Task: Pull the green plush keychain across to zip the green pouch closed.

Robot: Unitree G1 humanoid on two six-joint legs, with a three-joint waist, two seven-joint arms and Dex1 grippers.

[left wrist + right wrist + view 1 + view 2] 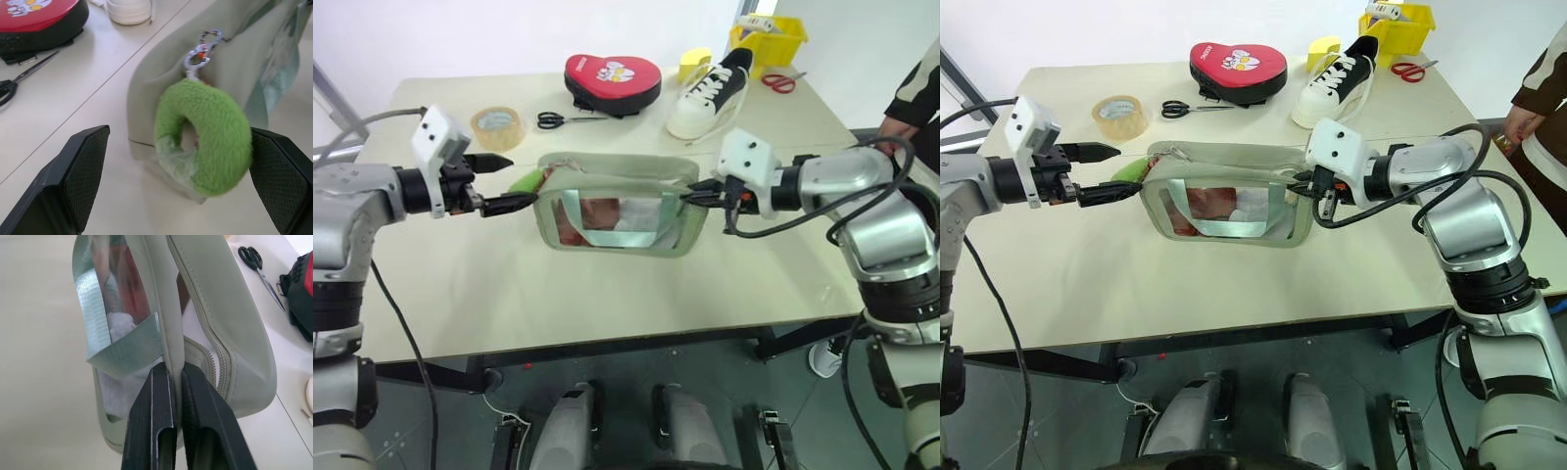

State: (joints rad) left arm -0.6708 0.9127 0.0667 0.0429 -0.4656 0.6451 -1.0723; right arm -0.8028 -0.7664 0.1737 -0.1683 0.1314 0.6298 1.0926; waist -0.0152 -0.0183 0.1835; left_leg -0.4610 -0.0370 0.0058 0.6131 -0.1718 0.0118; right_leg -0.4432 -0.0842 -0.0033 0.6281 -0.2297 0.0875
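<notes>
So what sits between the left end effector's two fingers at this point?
The green plush keychain, clipped to the green pouch, sits between the open fingers of the left end effector. The left wrist view shows it.

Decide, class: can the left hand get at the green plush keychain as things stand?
Probably yes. The left hand is open, with the green plush keychain hanging between its fingers and nothing blocking it.

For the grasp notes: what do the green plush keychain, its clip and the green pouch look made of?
Green plush keychain: fuzzy fleece-like pile, matte. Clip: shiny silvery, likely metal. Green pouch: smooth matte sage shell with stitched seams, perhaps faux leather; its window looks like clear glossy plastic.
</notes>
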